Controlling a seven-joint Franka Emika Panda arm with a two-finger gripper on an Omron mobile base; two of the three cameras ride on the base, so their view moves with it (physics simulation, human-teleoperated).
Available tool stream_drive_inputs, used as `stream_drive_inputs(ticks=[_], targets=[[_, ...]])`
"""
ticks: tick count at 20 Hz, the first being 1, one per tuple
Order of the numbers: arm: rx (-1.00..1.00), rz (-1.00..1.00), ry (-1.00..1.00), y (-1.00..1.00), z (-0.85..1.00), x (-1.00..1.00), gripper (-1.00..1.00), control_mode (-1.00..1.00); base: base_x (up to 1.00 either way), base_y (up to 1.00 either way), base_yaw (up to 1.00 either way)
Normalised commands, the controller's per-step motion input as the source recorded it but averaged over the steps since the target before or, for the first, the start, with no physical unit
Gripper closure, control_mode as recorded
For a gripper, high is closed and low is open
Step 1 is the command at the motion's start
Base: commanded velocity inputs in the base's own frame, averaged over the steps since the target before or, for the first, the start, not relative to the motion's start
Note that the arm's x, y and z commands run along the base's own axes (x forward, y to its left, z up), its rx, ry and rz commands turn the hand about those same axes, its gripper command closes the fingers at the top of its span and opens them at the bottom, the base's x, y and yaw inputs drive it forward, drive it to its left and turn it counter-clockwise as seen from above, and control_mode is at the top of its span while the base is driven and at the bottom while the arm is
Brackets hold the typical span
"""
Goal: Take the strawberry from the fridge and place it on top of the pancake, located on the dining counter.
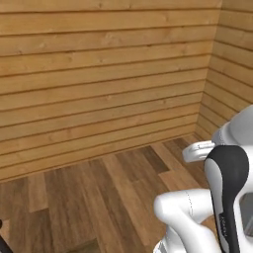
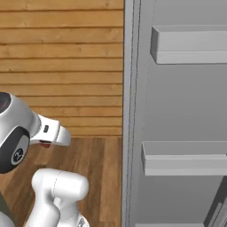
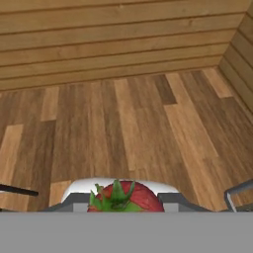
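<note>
Hand view: small red, green-leafed strawberry (image 3: 126,198) pinched between the dark two-finger gripper (image 3: 123,203) tips, above wood-plank floor (image 3: 123,128). Carry step under way, tall light grey fridge (image 2: 177,111) door open alongside. Next: drive to the dining counter, lower onto the pancake.

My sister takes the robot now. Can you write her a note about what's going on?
Gripper: shut on the strawberry, held over the wooden floor.
Fridge: at the robot's right, door shelves in sight.
Done: strawberry is out of the fridge.
Left: drive to the dining counter and set the strawberry on the pancake.
</note>
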Motion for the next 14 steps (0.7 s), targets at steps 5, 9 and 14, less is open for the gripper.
stream_drive_inputs(ticks=[5,9,14], targets=[[0.0,0.0,0.0,0.0,0.0,0.0,1.0,1.0,0.99,0.91,-0.02],[0.0,0.0,0.0,0.0,0.0,0.0,1.0,1.0,0.43,1.0,0.16],[0.0,0.0,0.0,0.0,0.0,0.0,1.0,1.0,0.56,0.92,0.15]])
